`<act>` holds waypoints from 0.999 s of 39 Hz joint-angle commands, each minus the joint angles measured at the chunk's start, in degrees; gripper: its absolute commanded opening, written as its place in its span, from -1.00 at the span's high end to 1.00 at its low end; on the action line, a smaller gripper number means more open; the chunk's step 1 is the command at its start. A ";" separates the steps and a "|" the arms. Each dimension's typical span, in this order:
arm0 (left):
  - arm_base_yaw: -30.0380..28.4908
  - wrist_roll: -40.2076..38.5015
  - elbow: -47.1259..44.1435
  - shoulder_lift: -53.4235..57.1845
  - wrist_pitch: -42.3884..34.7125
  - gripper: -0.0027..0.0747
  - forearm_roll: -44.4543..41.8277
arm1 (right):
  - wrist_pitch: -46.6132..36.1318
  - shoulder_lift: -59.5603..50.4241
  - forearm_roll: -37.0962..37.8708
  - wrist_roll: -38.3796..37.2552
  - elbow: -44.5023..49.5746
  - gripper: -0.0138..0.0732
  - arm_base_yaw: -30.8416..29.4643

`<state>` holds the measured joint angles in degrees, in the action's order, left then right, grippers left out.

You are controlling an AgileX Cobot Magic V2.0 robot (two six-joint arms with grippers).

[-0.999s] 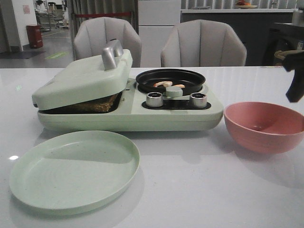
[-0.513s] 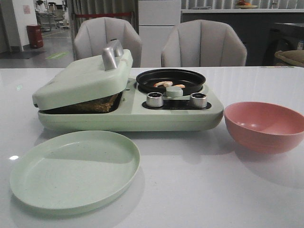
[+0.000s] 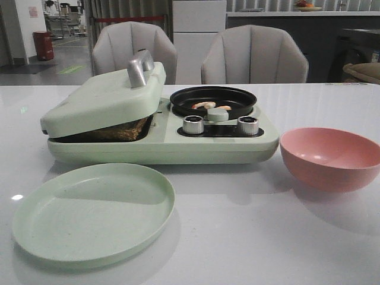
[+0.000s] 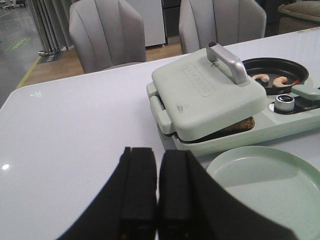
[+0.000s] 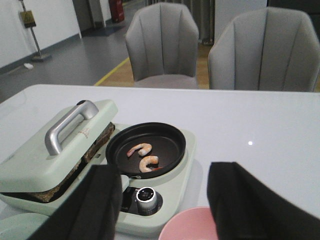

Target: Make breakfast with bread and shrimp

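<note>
The bread [image 3: 122, 132] shows only as a brown edge under the tilted lid [image 3: 104, 98] of the pale green breakfast maker; it also shows in the left wrist view [image 4: 235, 127] and the right wrist view [image 5: 97, 142]. Two curled shrimp [image 3: 205, 105] lie in the black pan [image 3: 212, 95]; they also show in the right wrist view [image 5: 148, 163]. My left gripper [image 4: 157, 152] is shut and empty, above the table left of the maker. My right gripper [image 5: 165, 167] is open and empty, above the maker's knobs and the pink bowl. Neither gripper shows in the front view.
An empty pale green plate [image 3: 92, 211] lies in front of the maker. An empty pink bowl [image 3: 331, 157] stands to its right. Two silver knobs [image 3: 193, 124] sit on the maker's front. Two grey chairs [image 3: 254, 54] stand behind the table.
My right gripper, at the right edge of the front view one second ago, has moved out of that view. Nothing on the table has moved.
</note>
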<state>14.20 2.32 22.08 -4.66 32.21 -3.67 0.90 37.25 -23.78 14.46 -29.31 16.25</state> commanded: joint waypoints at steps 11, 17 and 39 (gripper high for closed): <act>0.46 -0.72 1.46 -0.68 -4.30 0.64 0.47 | 4.21 -15.00 1.17 0.35 6.43 -0.44 0.09; 0.46 -0.72 1.46 -0.68 -4.30 0.64 0.47 | 10.25 -16.02 1.65 0.35 6.48 -0.43 0.09; 0.46 -0.72 1.46 -0.68 -4.30 0.64 0.47 | 11.10 -16.02 6.00 3.35 6.48 0.33 0.09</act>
<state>14.20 2.32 22.08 -4.66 32.21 -3.67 15.67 21.00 -18.39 17.33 -21.30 16.25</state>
